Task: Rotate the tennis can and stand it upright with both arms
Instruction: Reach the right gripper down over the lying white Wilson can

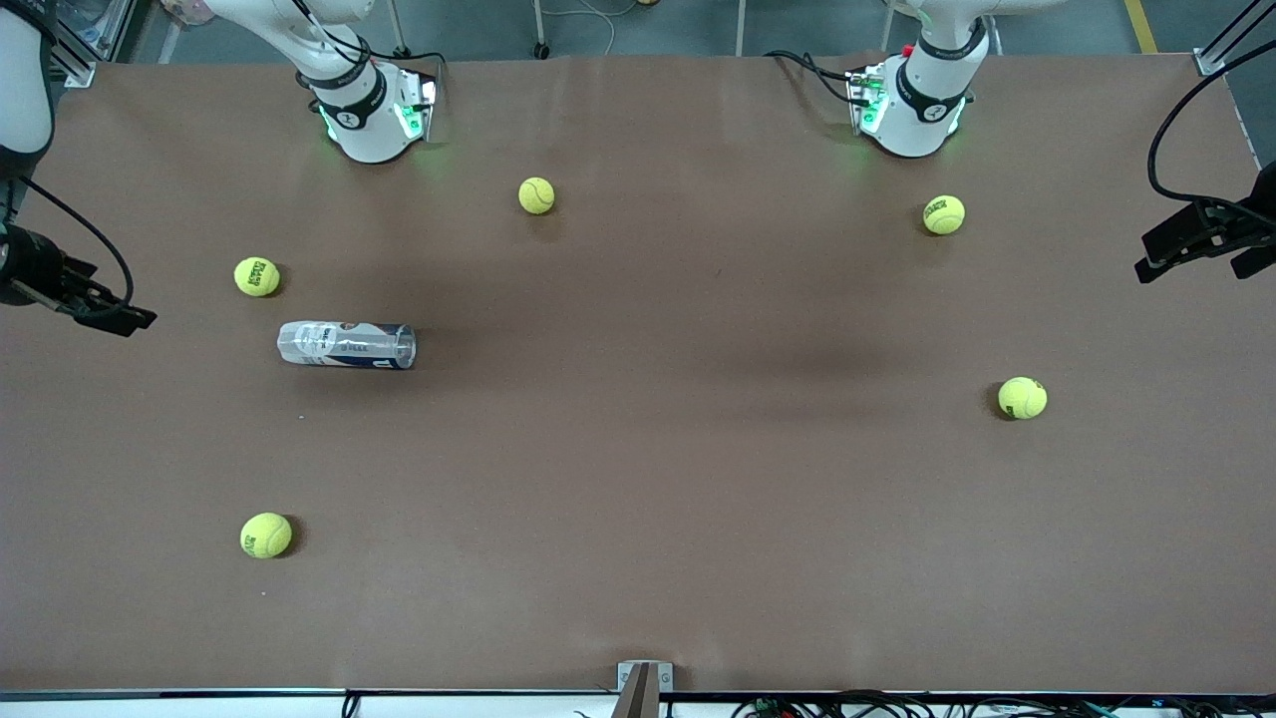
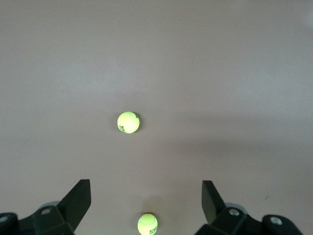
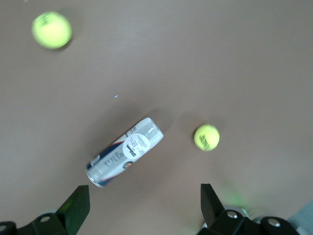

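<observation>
The tennis can (image 1: pixel 346 345) is a clear tube with a navy-and-white label. It lies on its side on the brown table (image 1: pixel 638 479), toward the right arm's end. It also shows in the right wrist view (image 3: pixel 124 152). My right gripper (image 1: pixel 115 304) is open and empty, up in the air over the table's edge at the right arm's end, apart from the can. In its wrist view, my right gripper (image 3: pixel 144 191) has its jaws wide apart. My left gripper (image 1: pixel 1191 267) is open and empty over the left arm's end of the table, also seen in its wrist view (image 2: pixel 145 188).
Several yellow-green tennis balls lie loose: one (image 1: pixel 257 276) close to the can, one (image 1: pixel 266 536) nearer the front camera, one (image 1: pixel 536 195) between the arm bases, and two (image 1: pixel 943 214) (image 1: pixel 1023 398) toward the left arm's end. The two arm bases (image 1: pixel 364 115) (image 1: pixel 912 100) stand along the table's edge.
</observation>
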